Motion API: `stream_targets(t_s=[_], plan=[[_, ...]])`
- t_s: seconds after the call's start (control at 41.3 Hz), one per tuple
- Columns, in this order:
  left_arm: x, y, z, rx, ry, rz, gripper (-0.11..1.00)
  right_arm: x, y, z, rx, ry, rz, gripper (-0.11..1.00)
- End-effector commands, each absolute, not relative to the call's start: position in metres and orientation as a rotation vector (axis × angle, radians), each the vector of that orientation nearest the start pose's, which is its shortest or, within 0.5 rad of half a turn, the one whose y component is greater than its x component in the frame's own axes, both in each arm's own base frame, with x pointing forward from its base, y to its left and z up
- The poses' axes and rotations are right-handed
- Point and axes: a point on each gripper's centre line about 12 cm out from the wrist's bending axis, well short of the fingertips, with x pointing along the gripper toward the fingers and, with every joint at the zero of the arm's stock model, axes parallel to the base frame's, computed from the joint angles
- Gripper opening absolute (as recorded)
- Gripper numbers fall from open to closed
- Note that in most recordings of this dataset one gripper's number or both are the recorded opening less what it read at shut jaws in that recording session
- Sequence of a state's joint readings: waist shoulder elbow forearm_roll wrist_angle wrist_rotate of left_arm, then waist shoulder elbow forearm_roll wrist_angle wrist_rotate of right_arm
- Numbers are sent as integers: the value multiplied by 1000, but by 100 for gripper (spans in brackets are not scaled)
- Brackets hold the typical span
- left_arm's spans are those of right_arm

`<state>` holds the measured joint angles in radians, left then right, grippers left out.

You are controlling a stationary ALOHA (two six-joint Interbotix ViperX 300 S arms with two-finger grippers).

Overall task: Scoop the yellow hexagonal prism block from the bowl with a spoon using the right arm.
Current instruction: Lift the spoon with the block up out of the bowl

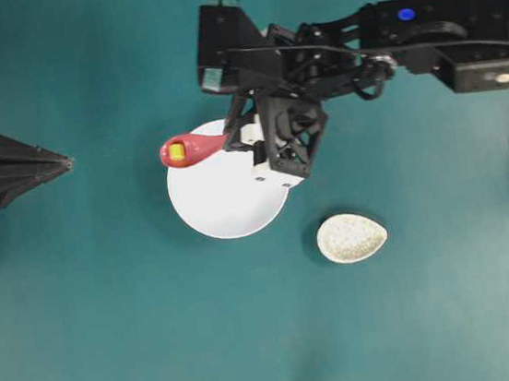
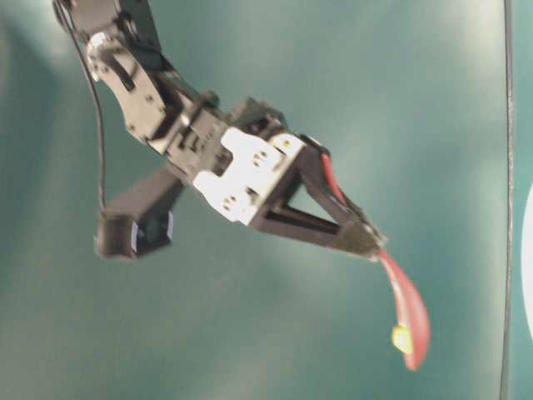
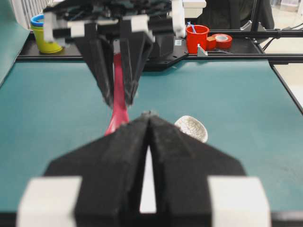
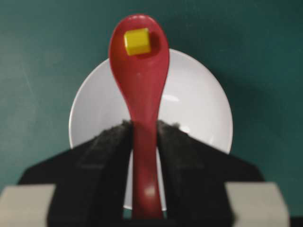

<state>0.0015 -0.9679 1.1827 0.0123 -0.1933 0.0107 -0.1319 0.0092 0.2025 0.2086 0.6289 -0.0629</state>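
Right arm [image 1: 421, 31]: reaches in from the right of the overhead view, across the far rim of the bowl.
Right gripper [image 4: 144, 137]: fingers [image 4: 106, 151] pinch the spoon's handle from both sides; the grip looks firm and centred in the right wrist view.
Spoon [image 1: 195, 147]: glossy pinkish-red, handle held, scoop pointing left and lying over the far-left rim of the bowl in the overhead view; the table-level view shows it in the air, clear of any surface.
Yellow hexagonal prism block [image 1: 176, 150]: sits in the scoop near its tip, no longer in the bowl.
Bowl [image 1: 228, 198]: plain white, round, on the table under the gripper; its inside shows nothing in it.
Speckled oval dish [image 1: 351, 237]: off-white, on the table to the near right of the bowl, apart from it, holding nothing.
Left gripper [image 3: 149, 118]: parked at the left edge, well apart from the bowl; fingers pressed together, holding nothing.
Table [image 1: 115, 338]: teal surface carrying the bowl and dish.
Progress: the scoop appears done, with the block lifted out on the spoon.
Remaining: judged little or nothing beyond keeping the spoon level so the block does not slide off.
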Motion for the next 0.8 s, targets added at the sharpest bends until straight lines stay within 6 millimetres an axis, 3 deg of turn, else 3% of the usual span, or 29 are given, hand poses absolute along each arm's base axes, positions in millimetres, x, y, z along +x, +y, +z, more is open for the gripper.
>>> stream_targets(t_s=[0.0,0.315,0.774], plan=[[201,0,288,26,2,0,0,424,-40,303,202,745,-48,26],[200,0,289,26,0,0,0,392,-37,327,207,628,-56,26],[201,0,288,24,2,0,0,375,-36,331,215,567,-65,26]])
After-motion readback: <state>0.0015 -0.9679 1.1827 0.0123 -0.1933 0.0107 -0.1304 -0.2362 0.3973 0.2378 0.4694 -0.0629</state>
